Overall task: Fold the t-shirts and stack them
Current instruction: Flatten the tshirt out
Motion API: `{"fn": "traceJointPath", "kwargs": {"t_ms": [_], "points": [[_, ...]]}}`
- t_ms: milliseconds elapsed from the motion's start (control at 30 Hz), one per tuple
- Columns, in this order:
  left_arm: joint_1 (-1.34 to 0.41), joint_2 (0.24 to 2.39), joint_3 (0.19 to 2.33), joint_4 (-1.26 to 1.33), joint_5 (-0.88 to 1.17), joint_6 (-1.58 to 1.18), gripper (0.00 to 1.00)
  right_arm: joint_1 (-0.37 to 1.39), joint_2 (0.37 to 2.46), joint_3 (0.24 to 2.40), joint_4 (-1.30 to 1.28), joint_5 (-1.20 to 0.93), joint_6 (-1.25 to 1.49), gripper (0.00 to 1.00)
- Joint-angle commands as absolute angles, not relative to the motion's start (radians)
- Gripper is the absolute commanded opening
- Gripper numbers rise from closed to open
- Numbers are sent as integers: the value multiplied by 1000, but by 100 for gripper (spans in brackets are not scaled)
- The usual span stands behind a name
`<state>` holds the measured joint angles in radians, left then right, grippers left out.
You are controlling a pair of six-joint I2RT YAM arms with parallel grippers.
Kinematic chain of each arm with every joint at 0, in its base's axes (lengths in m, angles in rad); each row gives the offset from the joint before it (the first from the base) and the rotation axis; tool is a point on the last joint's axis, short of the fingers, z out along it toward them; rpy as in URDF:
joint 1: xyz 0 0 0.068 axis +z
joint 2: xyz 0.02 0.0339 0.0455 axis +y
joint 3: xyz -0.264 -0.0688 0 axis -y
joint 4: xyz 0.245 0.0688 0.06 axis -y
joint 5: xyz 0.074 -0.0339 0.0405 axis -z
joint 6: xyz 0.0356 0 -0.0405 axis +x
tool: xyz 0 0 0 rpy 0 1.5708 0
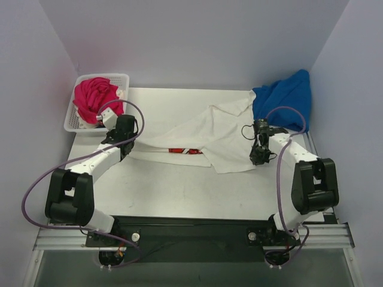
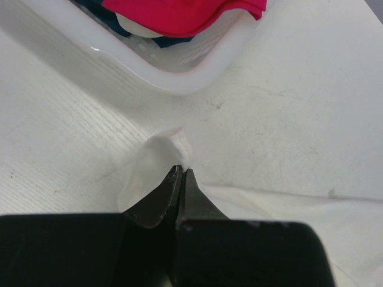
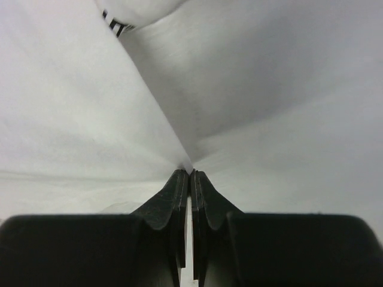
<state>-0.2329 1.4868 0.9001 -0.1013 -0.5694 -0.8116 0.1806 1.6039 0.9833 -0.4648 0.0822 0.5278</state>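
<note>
White t-shirt [image 1: 203,134] lies crosswise mid-frame, long axis left-to-right. The left gripper [image 2: 181,174] is pinched shut on its left end, the right gripper [image 3: 190,174] clamped on its right edge.

soft, even overhead light, faint shadows; up close the white t-shirt [image 3: 269,107] looks grey and slightly blurred.

On the table [image 1: 179,185] a spread shirt [image 1: 197,134] lies between basket [image 1: 70,119], far-left, and heaped shirt [image 1: 284,98], far-right.

A white plastic basket [image 1: 72,122] sits at the far left corner of the white surface [image 1: 179,191]. Pale walls [image 1: 191,42] enclose three sides.
</note>
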Motion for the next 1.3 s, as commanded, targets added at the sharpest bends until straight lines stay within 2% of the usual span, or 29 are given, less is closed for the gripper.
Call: {"fn": "traceJointPath", "kwargs": {"t_ms": [0,200,367,700,800,933,967,1033,1267], "points": [[-270,1440,865,-101,-546,-847,0,85,1503,983,-566,186,548,0],[-330,1411,782,-114,-477,-880,0,-73,1427,989,-580,175,571,0],[-344,1379,721,-127,-523,-884,0,-112,1355,991,-580,206,603,0],[-344,1335,732,-115,-543,-856,0,-164,1276,1045,-600,230,607,0],[-344,1344,713,-89,-526,-850,7,-167,1284,1040,-601,219,611,0],[-342,1370,695,-58,-520,-853,39,-166,1286,1035,-604,224,609,0],[-342,1387,698,-60,-520,-853,43,-169,1284,1035,-604,229,607,0],[-339,1405,706,-60,-522,-854,47,-169,1282,1039,-606,230,609,0],[-328,1459,741,-46,-485,-868,48,-169,1285,1029,-606,218,606,0]]}}
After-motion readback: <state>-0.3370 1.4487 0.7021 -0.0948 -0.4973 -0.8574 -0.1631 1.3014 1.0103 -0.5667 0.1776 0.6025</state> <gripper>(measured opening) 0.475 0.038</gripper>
